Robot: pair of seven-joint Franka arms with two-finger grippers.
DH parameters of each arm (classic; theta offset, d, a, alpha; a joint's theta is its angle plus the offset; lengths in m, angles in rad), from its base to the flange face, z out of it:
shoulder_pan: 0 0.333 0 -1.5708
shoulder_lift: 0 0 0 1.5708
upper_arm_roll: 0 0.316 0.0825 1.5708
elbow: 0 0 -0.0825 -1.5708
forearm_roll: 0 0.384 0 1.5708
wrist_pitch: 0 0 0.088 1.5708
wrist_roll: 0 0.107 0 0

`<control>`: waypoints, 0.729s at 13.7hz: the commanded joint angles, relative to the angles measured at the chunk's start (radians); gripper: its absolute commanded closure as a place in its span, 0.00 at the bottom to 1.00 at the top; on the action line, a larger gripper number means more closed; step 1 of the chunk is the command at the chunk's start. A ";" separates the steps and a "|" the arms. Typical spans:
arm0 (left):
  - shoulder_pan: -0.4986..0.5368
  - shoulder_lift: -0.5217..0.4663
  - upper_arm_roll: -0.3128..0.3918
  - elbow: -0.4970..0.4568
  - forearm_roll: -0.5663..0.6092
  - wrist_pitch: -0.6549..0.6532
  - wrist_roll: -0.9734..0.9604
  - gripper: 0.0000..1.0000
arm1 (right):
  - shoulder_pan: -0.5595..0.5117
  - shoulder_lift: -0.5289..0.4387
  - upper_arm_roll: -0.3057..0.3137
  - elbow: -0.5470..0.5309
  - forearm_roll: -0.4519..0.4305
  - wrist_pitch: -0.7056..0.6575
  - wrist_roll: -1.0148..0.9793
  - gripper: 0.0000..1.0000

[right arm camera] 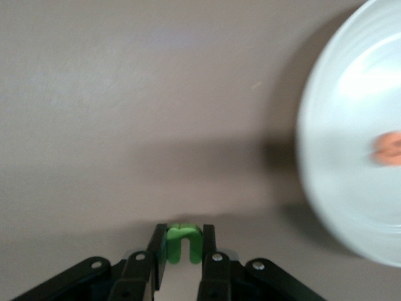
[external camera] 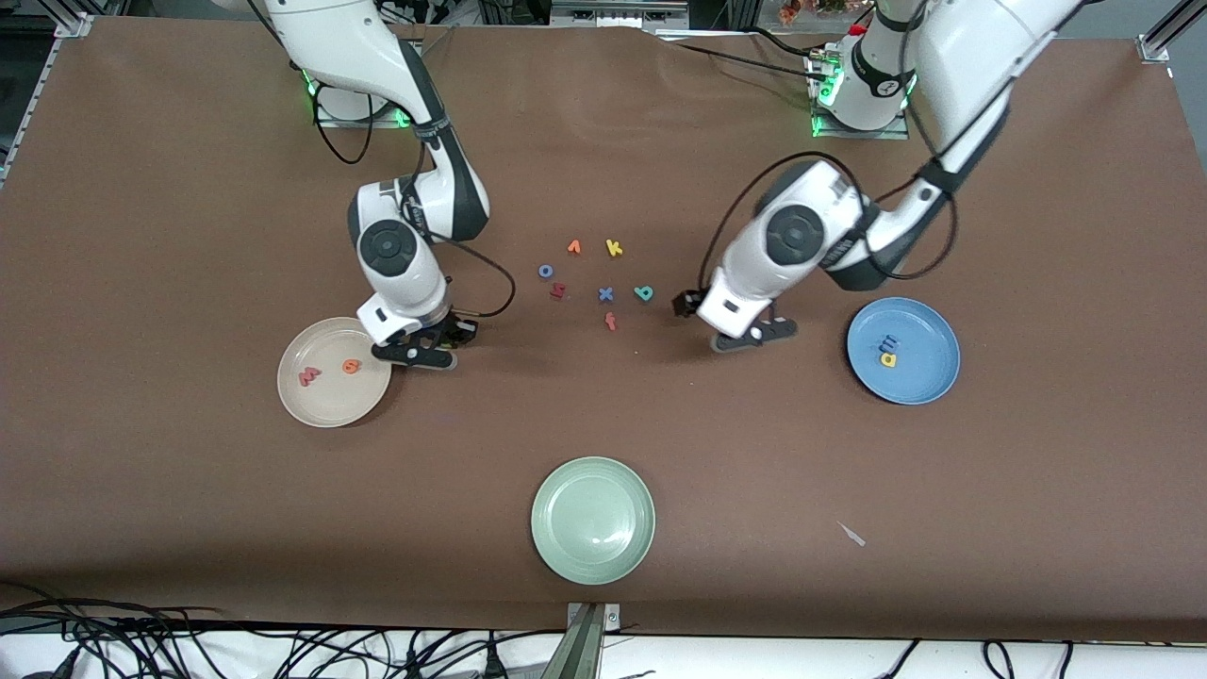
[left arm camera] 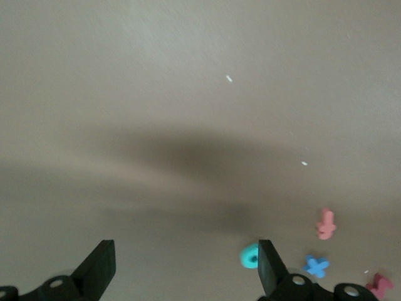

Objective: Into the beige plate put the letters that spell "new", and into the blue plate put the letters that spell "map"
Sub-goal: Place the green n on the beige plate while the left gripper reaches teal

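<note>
My right gripper (external camera: 421, 347) hangs over the table beside the rim of the beige plate (external camera: 321, 407). It is shut on the green n (right arm camera: 183, 243), which stands pinched between its fingers. In that plate lie the pinkish-red w (external camera: 308, 378) and the orange e (external camera: 351, 366). The blue plate (external camera: 929, 377) holds the light blue m (external camera: 891, 341) and the yellow a (external camera: 888, 358). The teal p (external camera: 644, 293) lies on the table among loose letters. My left gripper (external camera: 754, 336) is open and empty over bare table between the p and the blue plate. The teal p (left arm camera: 249, 255) shows just by one fingertip.
Loose letters lie mid-table: blue o (external camera: 545, 271), orange v (external camera: 573, 247), yellow k (external camera: 614, 248), a dark red letter (external camera: 557, 291), blue x (external camera: 605, 294), red f (external camera: 611, 322). A pale green plate (external camera: 592, 556) sits nearest the front camera.
</note>
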State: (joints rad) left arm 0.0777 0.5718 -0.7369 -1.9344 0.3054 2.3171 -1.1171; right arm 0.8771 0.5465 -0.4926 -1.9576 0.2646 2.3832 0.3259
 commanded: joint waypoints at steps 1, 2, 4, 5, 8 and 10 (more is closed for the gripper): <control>-0.070 0.063 0.007 0.008 0.145 0.064 -0.267 0.00 | -0.003 -0.033 -0.120 0.094 0.015 -0.206 -0.195 0.86; -0.094 0.098 0.010 0.018 0.190 0.065 -0.355 0.00 | -0.004 -0.033 -0.160 0.095 0.016 -0.222 -0.274 0.86; -0.120 0.146 0.013 0.035 0.251 0.084 -0.499 0.00 | -0.032 -0.031 -0.201 0.080 0.018 -0.220 -0.405 0.85; -0.133 0.164 0.014 0.049 0.254 0.085 -0.548 0.00 | -0.067 -0.031 -0.199 0.068 0.031 -0.211 -0.451 0.84; -0.202 0.181 0.057 0.077 0.253 0.085 -0.645 0.00 | -0.136 -0.022 -0.199 0.028 0.166 -0.184 -0.623 0.82; -0.255 0.184 0.102 0.084 0.253 0.085 -0.705 0.05 | -0.142 -0.020 -0.199 -0.010 0.188 -0.129 -0.659 0.81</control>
State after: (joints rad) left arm -0.1155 0.7434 -0.6793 -1.8847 0.5255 2.4059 -1.7436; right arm 0.7318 0.5317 -0.6946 -1.9264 0.4155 2.2027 -0.2888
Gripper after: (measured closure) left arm 0.018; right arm 0.744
